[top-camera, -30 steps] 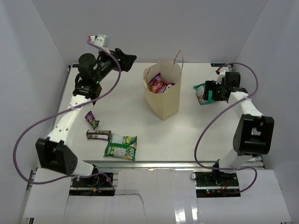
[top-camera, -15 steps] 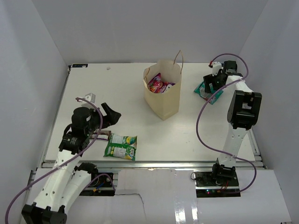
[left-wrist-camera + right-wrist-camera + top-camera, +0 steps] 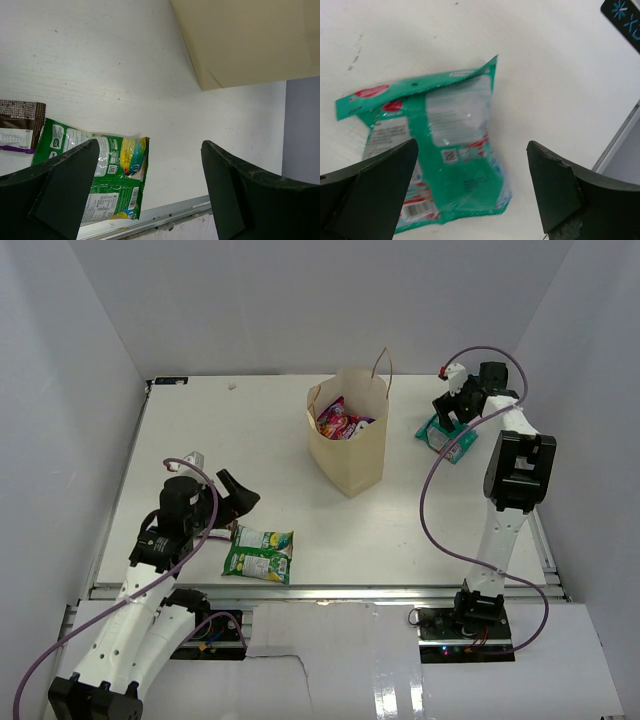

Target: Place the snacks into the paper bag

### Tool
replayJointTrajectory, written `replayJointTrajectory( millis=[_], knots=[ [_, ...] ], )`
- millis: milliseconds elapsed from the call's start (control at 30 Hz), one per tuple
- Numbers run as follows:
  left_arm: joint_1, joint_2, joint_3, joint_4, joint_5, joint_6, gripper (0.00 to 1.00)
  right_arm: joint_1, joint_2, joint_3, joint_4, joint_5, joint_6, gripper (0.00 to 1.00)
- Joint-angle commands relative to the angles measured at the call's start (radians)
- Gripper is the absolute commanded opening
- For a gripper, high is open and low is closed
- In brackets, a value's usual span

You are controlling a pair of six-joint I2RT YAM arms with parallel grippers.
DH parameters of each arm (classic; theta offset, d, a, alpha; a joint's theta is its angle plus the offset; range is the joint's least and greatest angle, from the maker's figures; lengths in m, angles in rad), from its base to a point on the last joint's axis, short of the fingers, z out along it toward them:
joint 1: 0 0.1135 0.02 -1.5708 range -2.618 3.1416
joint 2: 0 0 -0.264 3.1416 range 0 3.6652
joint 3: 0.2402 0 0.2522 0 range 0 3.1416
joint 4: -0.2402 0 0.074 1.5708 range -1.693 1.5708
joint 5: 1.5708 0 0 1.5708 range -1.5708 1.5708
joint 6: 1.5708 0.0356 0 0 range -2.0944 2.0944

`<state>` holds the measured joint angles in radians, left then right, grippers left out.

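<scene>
Just beneath the wide-open, empty right claw [image 3: 471,147], the teal-white packet [image 3: 427,150].

White table [image 3: 250,430], pale enclosure walls [image 3: 300,300]

Table [image 3: 250,440]: bag [image 3: 350,455], green packet [image 3: 258,553], teal packet [image 3: 447,440]

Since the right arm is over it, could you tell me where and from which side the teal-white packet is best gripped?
Probably from straight above, pinching across its middle. The teal-white packet lies flat on the table, with only its far edge folded up, and the open right gripper hangs above it.
</scene>
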<state>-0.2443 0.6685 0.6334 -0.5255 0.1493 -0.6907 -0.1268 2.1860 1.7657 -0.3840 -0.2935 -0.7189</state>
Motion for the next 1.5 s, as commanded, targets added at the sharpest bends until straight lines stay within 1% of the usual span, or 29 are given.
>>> replayJointTrajectory(
  millis=[0, 100, 167, 200, 233, 267, 333, 367, 400, 433, 533, 567, 600, 667, 733, 800, 867, 900, 933, 967, 1000, 1100, 1133, 1233, 1300, 1333, 1400, 1433, 1467],
  knots=[
    [0.000, -0.004, 0.008, -0.019, 0.009, -0.018, 0.94, -0.011, 0.110, 0.136, -0.053, -0.029, -0.053, 0.95],
    [0.000, -0.026, 0.000, -0.039, 0.003, -0.032, 0.94, -0.016, 0.141, 0.150, -0.064, -0.048, -0.036, 0.97],
    [0.000, -0.046, -0.004, -0.045, -0.002, -0.039, 0.94, -0.016, 0.150, 0.150, -0.094, -0.081, -0.033, 1.00],
    [0.000, -0.052, -0.006, -0.050, -0.004, -0.043, 0.94, -0.017, 0.153, 0.146, -0.104, -0.094, -0.028, 0.95],
    [0.000, -0.055, -0.008, -0.053, -0.005, -0.043, 0.94, -0.017, 0.153, 0.143, -0.114, -0.120, -0.025, 0.92],
    [0.000, -0.058, -0.011, -0.053, -0.005, -0.044, 0.94, -0.020, 0.152, 0.141, -0.125, -0.134, -0.021, 0.86],
    [0.000, -0.055, -0.011, -0.056, -0.005, -0.043, 0.94, -0.025, 0.150, 0.132, -0.164, -0.180, -0.008, 0.77],
    [0.000, -0.053, -0.011, -0.056, -0.005, -0.044, 0.94, -0.031, 0.150, 0.129, -0.176, -0.199, -0.004, 0.65],
    [0.000, -0.046, -0.009, -0.056, -0.007, -0.044, 0.94, -0.036, 0.150, 0.127, -0.205, -0.217, 0.002, 0.59],
    [0.000, -0.041, -0.006, -0.054, -0.010, -0.044, 0.94, -0.046, 0.152, 0.118, -0.222, -0.249, 0.016, 0.47],
    [-0.001, -0.027, 0.000, -0.054, -0.011, -0.038, 0.94, -0.063, 0.150, 0.097, -0.265, -0.301, 0.036, 0.34],
    [0.000, -0.026, 0.002, -0.054, -0.011, -0.035, 0.94, -0.077, 0.146, 0.071, -0.269, -0.332, 0.048, 0.27],
    [0.000, -0.026, 0.002, -0.054, -0.011, -0.033, 0.94, -0.083, 0.130, 0.055, -0.270, -0.348, 0.053, 0.24],
    [-0.001, -0.035, 0.000, -0.054, -0.013, -0.033, 0.94, -0.103, 0.095, 0.014, -0.262, -0.387, 0.064, 0.12],
    [0.000, -0.049, -0.001, -0.054, -0.014, -0.033, 0.94, -0.120, 0.061, -0.005, -0.259, -0.432, 0.075, 0.08],
    [0.000, -0.056, 0.000, -0.057, -0.020, -0.035, 0.94, -0.129, -0.009, -0.031, -0.257, -0.473, 0.096, 0.08],
    [0.000, -0.070, 0.003, -0.060, -0.028, -0.038, 0.94, -0.145, -0.073, -0.057, -0.239, -0.580, 0.128, 0.08],
    [0.000, -0.075, 0.008, -0.064, -0.034, -0.044, 0.94, -0.148, -0.144, -0.099, -0.225, -0.611, 0.181, 0.08],
    [-0.001, -0.079, 0.009, -0.064, -0.042, -0.058, 0.94, -0.148, -0.179, -0.124, -0.214, -0.665, 0.200, 0.08],
    [0.000, -0.090, 0.011, -0.062, -0.045, -0.066, 0.94, -0.148, -0.256, -0.156, -0.170, -0.688, 0.219, 0.08],
    [0.000, -0.095, 0.012, -0.059, -0.050, -0.072, 0.94, -0.146, -0.296, -0.232, -0.138, -0.702, 0.270, 0.08],
    [0.000, -0.109, 0.017, -0.053, -0.057, -0.078, 0.95, -0.146, -0.431, -0.334, -0.028, -0.748, 0.329, 0.08],
    [0.000, -0.110, 0.020, -0.054, -0.059, -0.078, 0.95, -0.146, -0.455, -0.382, -0.017, -0.768, 0.352, 0.08],
    [0.000, -0.116, 0.031, -0.057, -0.063, -0.076, 0.95, -0.146, -0.554, -0.443, -0.003, -0.829, 0.396, 0.08],
    [0.000, -0.125, 0.034, -0.059, -0.066, -0.085, 0.95, -0.145, -0.653, -0.471, 0.066, -0.858, 0.450, 0.08],
    [0.000, -0.129, 0.040, -0.059, -0.070, -0.089, 0.95, -0.142, -0.685, -0.483, 0.097, -0.880, 0.508, 0.08],
    [-0.001, -0.133, 0.046, -0.059, -0.083, -0.093, 0.95, -0.129, -0.781, -0.470, 0.157, -0.889, 0.564, 0.08],
    [-0.001, -0.136, 0.049, -0.060, -0.089, -0.092, 0.95, -0.111, -0.805, -0.456, 0.233, -0.897, 0.600, 0.08],
    [0.000, -0.136, 0.055, -0.062, -0.106, -0.092, 0.95, -0.097, -0.842, -0.418, 0.264, -0.895, 0.668, 0.08]
  ],
)
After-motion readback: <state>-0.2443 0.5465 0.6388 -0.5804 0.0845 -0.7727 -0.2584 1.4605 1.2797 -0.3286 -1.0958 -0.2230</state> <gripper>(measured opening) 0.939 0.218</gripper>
